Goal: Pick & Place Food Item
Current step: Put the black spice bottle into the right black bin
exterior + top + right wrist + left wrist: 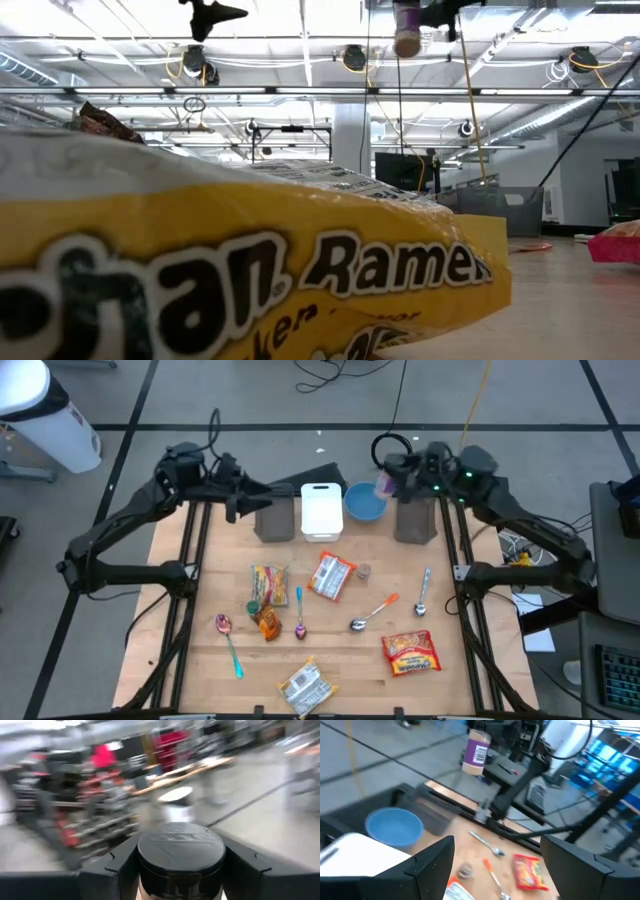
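High view: right gripper (388,482) jaws pinch jar (385,485) aloft near bowl (364,503), worktop's far edge; transport step, next lower, release. Left gripper (237,500) jaws spread.

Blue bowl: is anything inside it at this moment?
The blue bowl looks empty in the left wrist view. In the high view the right end effector, shut on a purple-labelled jar, overlaps its rim on that side, hiding a sliver of it.

High view looks down at a slant; low view (table-level) faces a ramen packet (250,270).
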You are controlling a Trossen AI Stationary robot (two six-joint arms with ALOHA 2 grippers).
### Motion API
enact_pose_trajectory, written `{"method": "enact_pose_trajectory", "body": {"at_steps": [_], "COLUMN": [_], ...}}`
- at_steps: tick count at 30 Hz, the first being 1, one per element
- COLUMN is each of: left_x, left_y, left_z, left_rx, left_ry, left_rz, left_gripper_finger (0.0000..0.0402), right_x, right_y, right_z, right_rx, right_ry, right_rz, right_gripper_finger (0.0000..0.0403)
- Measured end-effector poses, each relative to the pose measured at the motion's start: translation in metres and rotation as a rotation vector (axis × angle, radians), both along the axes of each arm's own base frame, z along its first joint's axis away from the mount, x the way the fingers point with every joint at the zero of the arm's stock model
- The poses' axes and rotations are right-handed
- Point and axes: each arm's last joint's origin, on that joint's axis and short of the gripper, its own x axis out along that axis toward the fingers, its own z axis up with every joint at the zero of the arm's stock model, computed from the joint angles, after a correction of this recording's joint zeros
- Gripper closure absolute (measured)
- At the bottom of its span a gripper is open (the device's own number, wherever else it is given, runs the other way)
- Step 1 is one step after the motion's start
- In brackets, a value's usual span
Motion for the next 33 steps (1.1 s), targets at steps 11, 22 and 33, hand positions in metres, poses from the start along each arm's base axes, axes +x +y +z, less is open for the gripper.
{"method": "enact_pose_trajectory", "body": {"at_steps": [11,22,33], "left_x": [-0.010,-0.013,-0.012], "left_y": [-0.001,0.000,-0.003], "left_z": [-0.003,-0.011,-0.013], "left_rx": [0.075,0.060,0.019], "left_ry": [0.070,0.157,0.178], "left_rz": [0.111,0.169,0.159], "left_gripper_finger": [0.0103,0.0103,0.0103], "right_x": [-0.042,-0.034,-0.043], "right_y": [0.013,0.002,0.004], "right_z": [-0.003,-0.062,-0.121], "right_rx": [-0.073,-0.021,0.020], "right_ry": [0.246,0.310,0.222], "right_rz": [-0.454,-0.643,-0.791], "right_gripper_finger": [0.0202,0.0202,0.0202]}}
